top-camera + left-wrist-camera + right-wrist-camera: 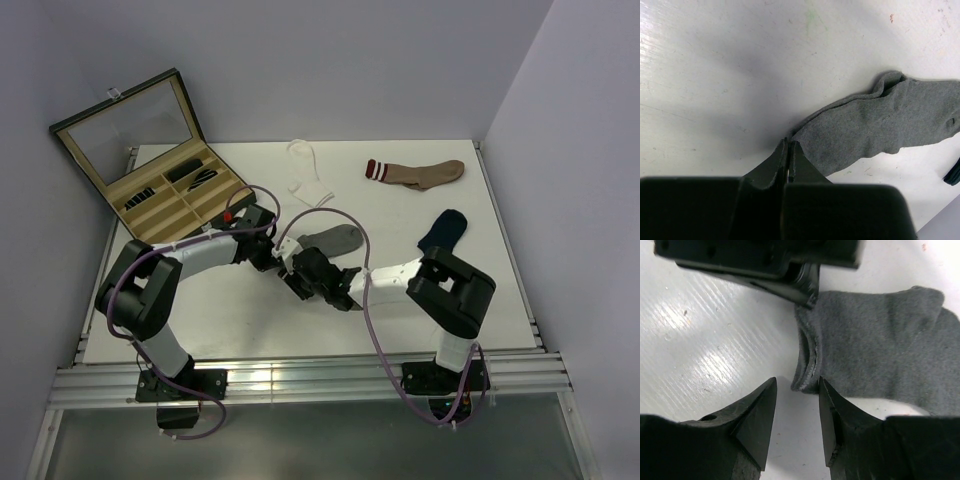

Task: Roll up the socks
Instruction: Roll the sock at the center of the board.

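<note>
Left end effector (789, 150) is sitting fully closed, tips touching a cuff corner of the dark grey sock (880, 350); right end effector (797, 410) is hanging half open, jaws straddling the cuff edge. Sock is lying flat at the middle of the worktop (250, 322), navy sock (443, 230) nearer the right edge.

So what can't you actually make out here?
- Dark items in the case: top view, too small.
- Grey sock's far end: right wrist view, cut off by the frame edge.
- Whether the shut left pincer pinches fabric: left wrist view, the pincer itself covers the contact.
</note>
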